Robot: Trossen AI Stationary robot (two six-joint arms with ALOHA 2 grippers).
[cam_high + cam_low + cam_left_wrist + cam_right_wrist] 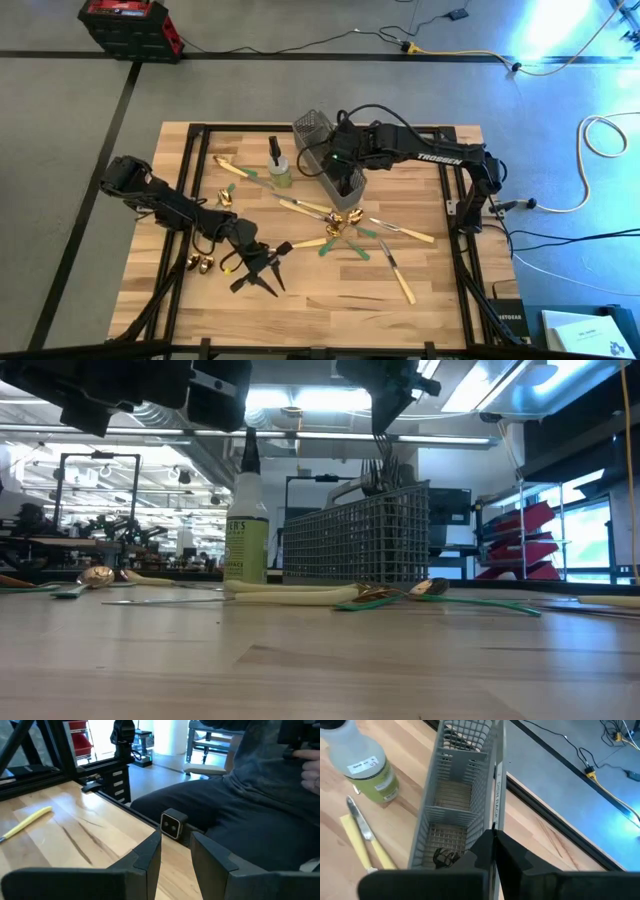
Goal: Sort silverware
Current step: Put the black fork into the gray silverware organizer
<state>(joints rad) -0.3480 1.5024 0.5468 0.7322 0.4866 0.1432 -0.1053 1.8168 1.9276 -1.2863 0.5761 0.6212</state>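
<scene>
Silverware lies scattered on the wooden table: gold spoon heads (pixel 345 218), green-handled pieces (pixel 338 246), cream-handled pieces (pixel 401 281) and gold pieces (pixel 205 263). The grey mesh caddy (pixel 322 152) stands at the far middle. My right gripper (pixel 342 172) hovers over the caddy (pixel 455 795), shut and empty. My left gripper (pixel 256 272) is open above the near left part of the table, pointing toward the near edge, with nothing between its fingers (pixel 175 852). My right gripper comes from above, slanting down over the caddy's near compartment. The tined heads of dark forks show below the shut fingers (pixel 485 850), inside that compartment. The fingers touch no fork. In the low view the forks stand up in the caddy.
A spray bottle with green liquid (pixel 280 170) stands just left of the caddy. A cream-handled knife (pixel 362 840) lies by the bottle. A person sits beyond the table's near edge (pixel 240 810). A black frame borders the table (pixel 450 200).
</scene>
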